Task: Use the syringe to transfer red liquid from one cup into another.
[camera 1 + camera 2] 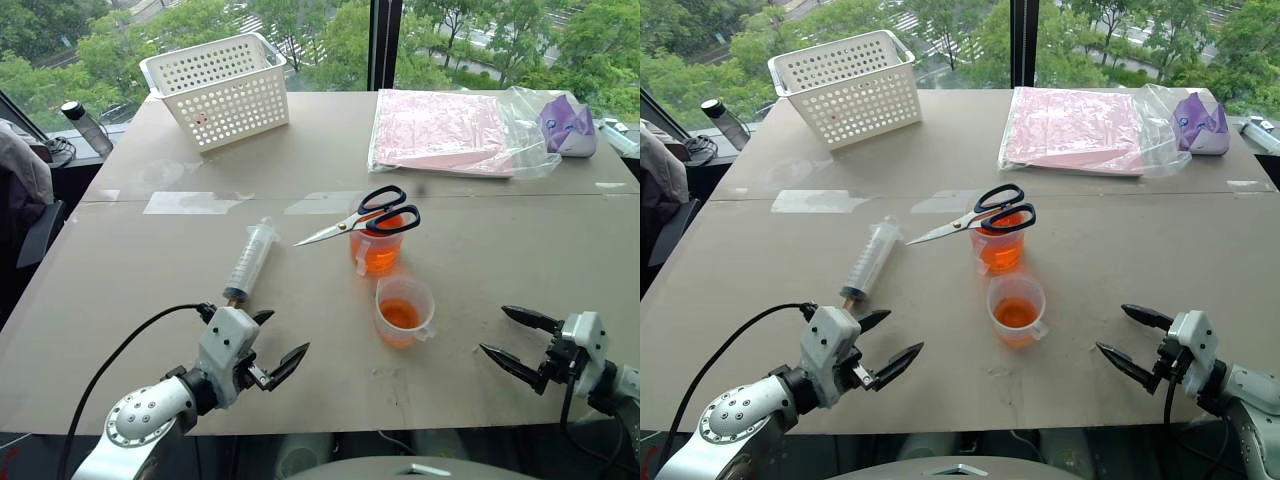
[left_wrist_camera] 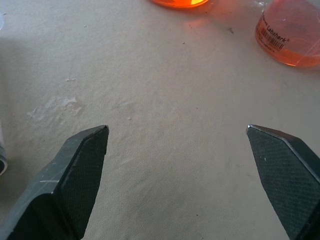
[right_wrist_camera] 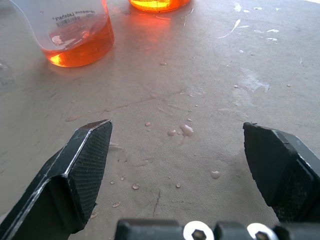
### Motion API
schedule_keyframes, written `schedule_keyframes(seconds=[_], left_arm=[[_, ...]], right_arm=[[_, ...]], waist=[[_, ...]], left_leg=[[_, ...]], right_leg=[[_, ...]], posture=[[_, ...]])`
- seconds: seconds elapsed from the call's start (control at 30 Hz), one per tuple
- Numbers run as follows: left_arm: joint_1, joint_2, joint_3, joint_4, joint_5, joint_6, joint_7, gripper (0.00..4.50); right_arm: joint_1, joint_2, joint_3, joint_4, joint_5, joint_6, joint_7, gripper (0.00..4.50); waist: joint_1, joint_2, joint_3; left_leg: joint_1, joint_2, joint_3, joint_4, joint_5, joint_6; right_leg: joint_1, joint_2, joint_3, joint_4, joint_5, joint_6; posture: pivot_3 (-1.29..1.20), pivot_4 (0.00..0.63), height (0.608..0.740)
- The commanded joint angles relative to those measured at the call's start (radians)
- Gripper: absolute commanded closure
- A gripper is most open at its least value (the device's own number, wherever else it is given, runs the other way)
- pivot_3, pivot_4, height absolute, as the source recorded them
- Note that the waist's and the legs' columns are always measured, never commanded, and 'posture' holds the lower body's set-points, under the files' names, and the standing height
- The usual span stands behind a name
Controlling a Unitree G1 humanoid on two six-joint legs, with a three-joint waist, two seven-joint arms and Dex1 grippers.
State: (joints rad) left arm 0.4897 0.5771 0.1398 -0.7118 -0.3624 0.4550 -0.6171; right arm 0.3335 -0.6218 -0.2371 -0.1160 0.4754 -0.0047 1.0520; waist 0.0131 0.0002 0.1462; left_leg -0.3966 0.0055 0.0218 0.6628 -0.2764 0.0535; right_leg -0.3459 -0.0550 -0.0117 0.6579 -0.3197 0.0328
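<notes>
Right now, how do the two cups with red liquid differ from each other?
The far cup has scissors lying across its rim; the near cup has nothing on top. The far cup's red liquid stands deeper; the near cup's is a shallow layer at the bottom. The far cup sits level with the syringe; the near one sits closer to the robot. Both are clear plastic and upright.
</notes>
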Motion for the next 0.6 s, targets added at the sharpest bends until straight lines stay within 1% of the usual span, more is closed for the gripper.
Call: schedule_keyframes(seconds=[0.03,0.33,0.47,0.6], left_arm=[[-0.005,-0.001,-0.001,-0.017,-0.016,-0.014,-0.010,0.00],[0.002,-0.023,-0.015,0.031,0.007,-0.064,-0.013,0.00],[0.019,-0.024,-0.008,0.057,0.010,-0.098,-0.027,0.00],[0.029,-0.019,0.003,0.075,0.006,-0.123,-0.039,0.00]], right_arm=[[-0.002,-0.012,-0.032,-0.019,0.014,-0.010,0.004,0.04],[-0.007,-0.011,-0.033,-0.021,0.012,-0.001,-0.001,0.04],[-0.006,-0.010,-0.032,-0.023,0.013,0.001,-0.002,0.04],[-0.013,-0.014,-0.034,-0.020,0.014,0.005,-0.001,0.04]], waist=[[0.000,0.000,0.000],[0.000,0.000,0.000],[0.000,0.000,0.000],[0.000,0.000,0.000]], left_leg=[[0.000,0.000,0.000,0.000,0.000,0.000],[0.000,0.000,0.000,0.000,0.000,0.000],[0.000,0.000,0.000,0.000,0.000,0.000],[0.000,0.000,0.000,0.000,0.000,0.000]], right_leg=[[0.000,0.000,0.000,0.000,0.000,0.000],[0.000,0.000,0.000,0.000,0.000,0.000],[0.000,0.000,0.000,0.000,0.001,0.002],[0.000,0.000,0.000,0.000,0.000,0.000]], posture=[[0.00,0.150,0.740],[0.00,0.150,0.740],[0.00,0.150,0.740],[0.00,0.150,0.740]])
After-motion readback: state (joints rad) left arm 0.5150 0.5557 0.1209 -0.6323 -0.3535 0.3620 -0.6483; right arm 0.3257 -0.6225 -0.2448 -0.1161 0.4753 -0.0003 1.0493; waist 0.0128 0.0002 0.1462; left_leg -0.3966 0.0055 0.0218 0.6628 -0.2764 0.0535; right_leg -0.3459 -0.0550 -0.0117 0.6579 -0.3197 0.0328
